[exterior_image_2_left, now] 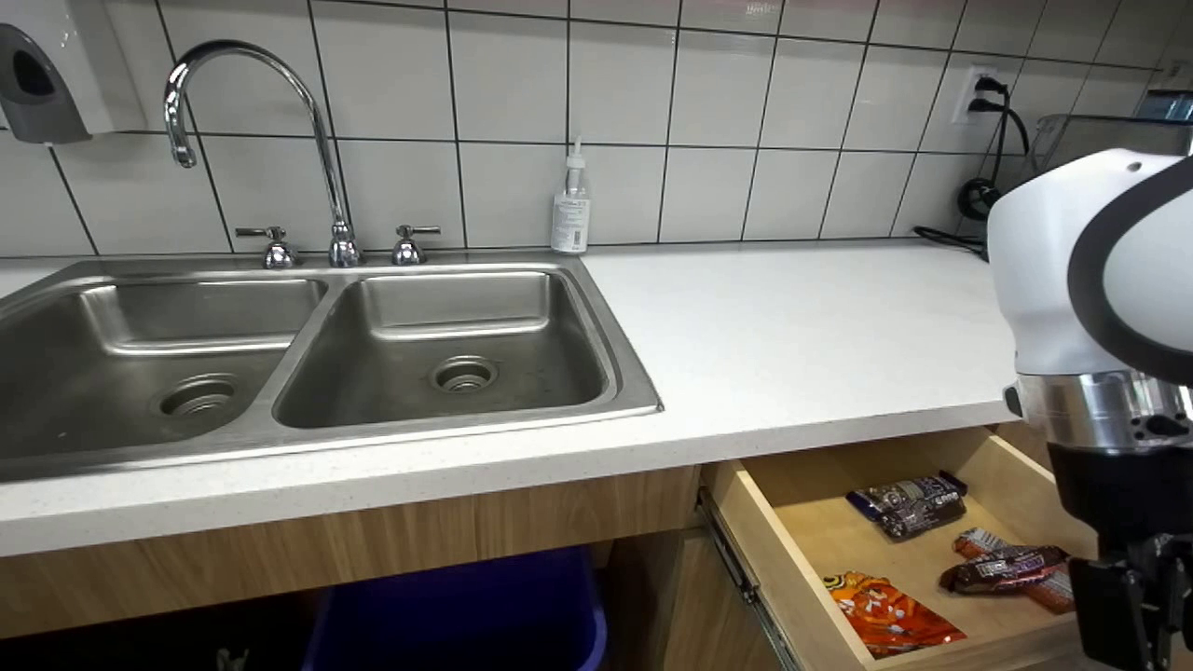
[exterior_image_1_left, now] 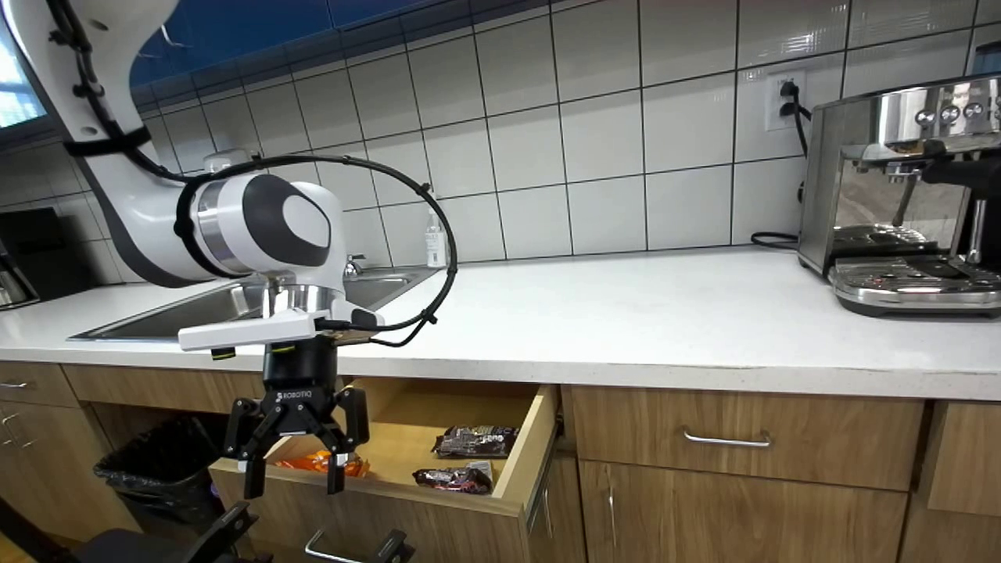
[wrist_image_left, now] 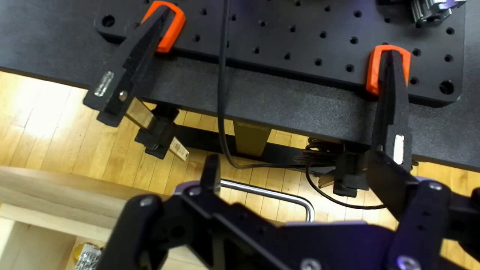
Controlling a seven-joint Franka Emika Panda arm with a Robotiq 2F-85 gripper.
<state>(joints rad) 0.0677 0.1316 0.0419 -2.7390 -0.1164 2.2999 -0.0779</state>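
1. The handle (wrist_image_left: 268,192) sits on the front of the drawer (exterior_image_1_left: 438,528), below your gripper (exterior_image_1_left: 295,477). It looks like slim, stiff, smooth metal; expect some slip, and grip it across its middle, clear of the bends.
2. Your gripper hangs near the drawer's front edge, fingers spread wide, nothing between them; you see no contact.
3. The drawer stands pulled out beneath the counter's (exterior_image_1_left: 626,313) front edge. Rigid wood on a metal rail (exterior_image_2_left: 748,589), it likely slides easily worked straight, but may bind if pushed at one corner.
4. In the drawer's front left corner, as the exterior views face it, lies the orange bag (exterior_image_2_left: 890,617): likely light, soft, slick and crushable, best pinched at a loose fold.
5. By the front right corner, the top bar (exterior_image_2_left: 1007,570) lies across the lower bar (exterior_image_2_left: 981,543). Both look firmer; take either across its narrow width.
6. The dark packet (exterior_image_1_left: 475,442) lies behind them by the right edge, glossy and probably light; hold it mid-body.
7. Farther out, the sink (exterior_image_2_left: 634,387) sits in the counter, left of the drawer; the coffee machine (exterior_image_1_left: 868,203) stands well to the right.
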